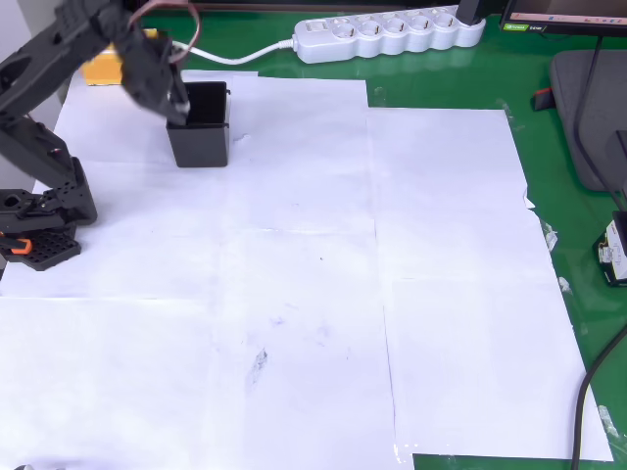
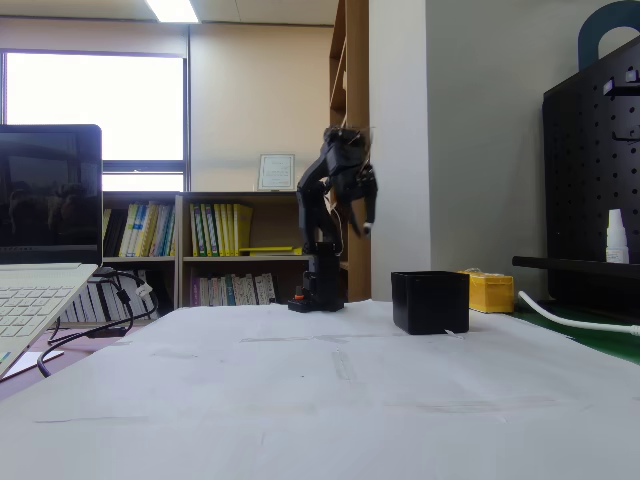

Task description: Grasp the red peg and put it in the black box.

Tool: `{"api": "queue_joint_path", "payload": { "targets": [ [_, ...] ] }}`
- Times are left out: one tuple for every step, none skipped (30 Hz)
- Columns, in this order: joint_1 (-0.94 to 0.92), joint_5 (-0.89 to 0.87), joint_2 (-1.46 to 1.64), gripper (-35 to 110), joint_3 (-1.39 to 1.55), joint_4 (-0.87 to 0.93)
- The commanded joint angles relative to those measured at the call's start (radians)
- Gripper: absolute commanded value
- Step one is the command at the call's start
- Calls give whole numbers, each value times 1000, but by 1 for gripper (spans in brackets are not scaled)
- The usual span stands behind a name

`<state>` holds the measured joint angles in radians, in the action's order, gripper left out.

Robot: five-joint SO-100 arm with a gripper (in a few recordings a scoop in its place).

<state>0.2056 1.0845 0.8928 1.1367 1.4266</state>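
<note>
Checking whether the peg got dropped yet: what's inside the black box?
Overhead, the black box shows only a dark interior; the gripper covers its left edge. No peg can be made out. The fixed view shows just its outer wall.

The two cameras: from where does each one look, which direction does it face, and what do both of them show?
Overhead view: sits above the table, looks straight down on the white paper sheets; the arm shows at top left, reaching over the black box.
Fixed view: sits low at table height, looks across the paper toward the bookshelves; the whole arm stands raised.
Shared: arm, black box, yellow block.
</note>
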Motion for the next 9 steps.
{"api": "queue_joint_path", "payload": {
  "targets": [
    [-72, 140, -301, 0, -310, -169],
    [-86, 156, -351, 0, -393, -210],
    [-100, 176, -388, 0, -463, -242],
    [-110, 192, -411, 0, -522, -267],
    [-117, 207, -428, 0, -569, -284],
    [-123, 215, -439, 0, -611, -302],
    [-126, 219, -448, 0, -655, -325],
    [-127, 224, -463, 0, -698, -354],
    [-130, 229, -491, 0, -742, -374]
  ]
}}
